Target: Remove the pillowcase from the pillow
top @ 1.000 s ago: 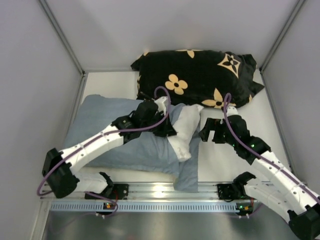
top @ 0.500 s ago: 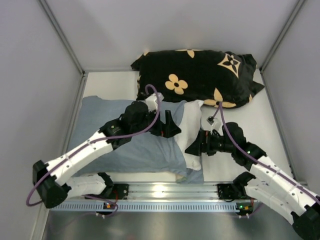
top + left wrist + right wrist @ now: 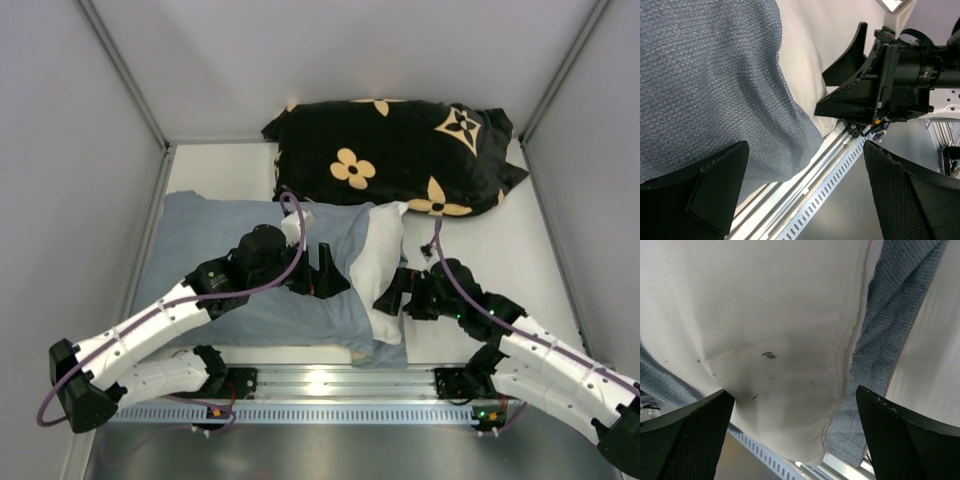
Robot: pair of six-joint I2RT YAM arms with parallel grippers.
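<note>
The grey-blue pillowcase point(image 3: 200, 245) lies on the left half of the table, still round most of the white pillow point(image 3: 385, 260), whose right end sticks out of it. My left gripper point(image 3: 325, 277) hovers open over the case's right part, holding nothing; its wrist view shows the pillowcase point(image 3: 715, 75), the pillow point(image 3: 802, 45) and empty space between the left gripper's point(image 3: 805, 197) fingers. My right gripper point(image 3: 398, 295) is open beside the pillow's bare end. In its wrist view the pillow's point(image 3: 780, 330) corner hangs between the wide jaws of the right gripper point(image 3: 797, 440), with a strip of pillowcase point(image 3: 895, 325) alongside.
A black pillow with tan flower shapes point(image 3: 390, 155) lies across the back of the table, touching the case's far edge. A slotted metal rail point(image 3: 320, 385) runs along the near edge between the arm bases. Grey walls close in both sides.
The left gripper opened, let go of the fabric and drew back toward the near left. The case settled flatter. The right gripper moved nearer and left, up to the pillow's bare end.
</note>
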